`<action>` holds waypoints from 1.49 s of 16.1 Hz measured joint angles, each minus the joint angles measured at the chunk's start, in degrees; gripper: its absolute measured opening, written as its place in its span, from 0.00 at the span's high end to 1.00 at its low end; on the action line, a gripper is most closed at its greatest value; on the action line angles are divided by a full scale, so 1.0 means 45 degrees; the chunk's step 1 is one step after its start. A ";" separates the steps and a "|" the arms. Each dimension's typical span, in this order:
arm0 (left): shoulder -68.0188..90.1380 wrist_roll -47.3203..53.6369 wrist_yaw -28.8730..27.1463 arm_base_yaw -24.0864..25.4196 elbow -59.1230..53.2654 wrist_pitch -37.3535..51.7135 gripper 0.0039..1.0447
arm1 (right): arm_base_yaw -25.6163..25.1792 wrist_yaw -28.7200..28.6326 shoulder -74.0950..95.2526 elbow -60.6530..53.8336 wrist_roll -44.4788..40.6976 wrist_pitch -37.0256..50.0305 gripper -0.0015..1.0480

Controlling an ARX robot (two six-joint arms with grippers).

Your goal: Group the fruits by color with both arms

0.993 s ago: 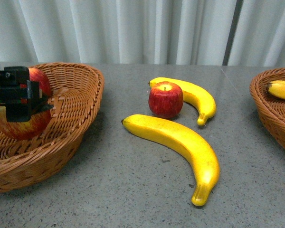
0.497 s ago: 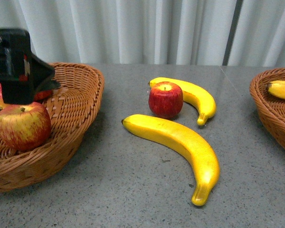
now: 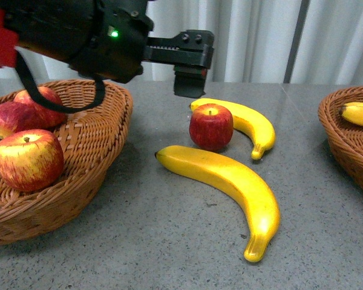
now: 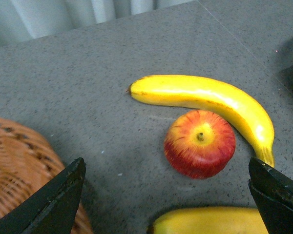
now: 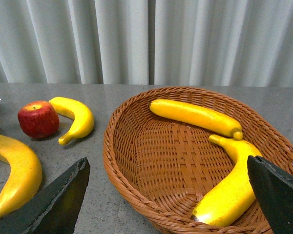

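Left gripper [image 3: 189, 83], jaws wide and empty, has swung from the apple basket [image 3: 112, 112] toward the lone red apple [image 3: 211, 127]; right gripper [image 5: 167, 165] gapes too.

**Surface finish findings**

Apples [image 3: 211, 127] and bananas [image 3: 230, 181]: glossy, smooth, plastic-looking skins. Baskets [image 3: 109, 139]: rough woven wicker, ribbed, with a slight sheen. Table [image 3: 139, 241]: matt grey, finely speckled, stone-like. Curtain [image 3: 254, 36]: soft pleated cloth, matt.

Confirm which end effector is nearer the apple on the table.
Left. The left end effector is moving open toward the apple. The right end effector is open at the banana basket, with the apple well off across the table.
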 joint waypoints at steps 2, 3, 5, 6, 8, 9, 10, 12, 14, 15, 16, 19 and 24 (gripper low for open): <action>0.2142 0.0709 0.0345 -0.0457 0.2176 -0.0291 0.06 | 0.0000 0.0000 0.0000 0.0000 0.0000 0.0000 0.06; 0.2540 0.0957 0.0403 -0.0544 0.2492 -0.0296 0.06 | 0.0000 0.0000 0.0000 0.0000 0.0000 0.0005 0.06; 0.3356 0.1569 0.0481 -0.0617 0.3235 -0.0549 0.06 | 0.0000 0.0000 0.0000 0.0000 0.0000 0.0005 0.06; 0.3823 0.1821 0.0384 -0.0661 0.3589 -0.0631 0.06 | 0.0000 0.0000 0.0000 0.0000 0.0000 0.0005 0.06; 0.4284 0.1957 0.0325 -0.0661 0.3818 -0.0656 0.06 | 0.0000 0.0000 0.0000 0.0000 0.0000 0.0005 0.06; 0.4410 0.1962 0.0355 -0.0661 0.3832 -0.0709 0.06 | 0.0000 0.0000 0.0000 0.0000 0.0000 0.0005 0.06; 0.4517 0.1957 0.0393 -0.0656 0.3871 -0.0792 0.06 | 0.0000 0.0000 0.0000 0.0000 0.0000 0.0005 0.06; 0.4716 0.1943 0.0554 -0.0597 0.3954 -0.0831 0.06 | 0.0000 0.0000 0.0000 0.0000 0.0000 0.0005 0.06; 0.4784 0.1943 0.0651 -0.0588 0.3954 -0.0937 0.17 | 0.0000 0.0000 0.0000 0.0000 0.0000 0.0005 0.06; 0.4779 0.1948 0.0690 -0.0588 0.3954 -0.1001 0.26 | 0.0000 0.0000 0.0000 0.0000 0.0000 0.0005 0.06; 0.4779 0.1938 0.0748 -0.0583 0.3954 -0.1059 0.33 | 0.0000 0.0000 0.0000 0.0000 0.0000 0.0005 0.06; 0.4483 0.1846 0.0806 -0.0529 0.3604 -0.0899 0.40 | 0.0000 0.0000 0.0000 0.0000 0.0000 0.0005 0.06; 0.0709 0.0170 -0.0811 0.0699 0.2259 -0.0899 0.41 | 0.0000 0.0000 0.0000 0.0000 0.0000 0.0005 0.06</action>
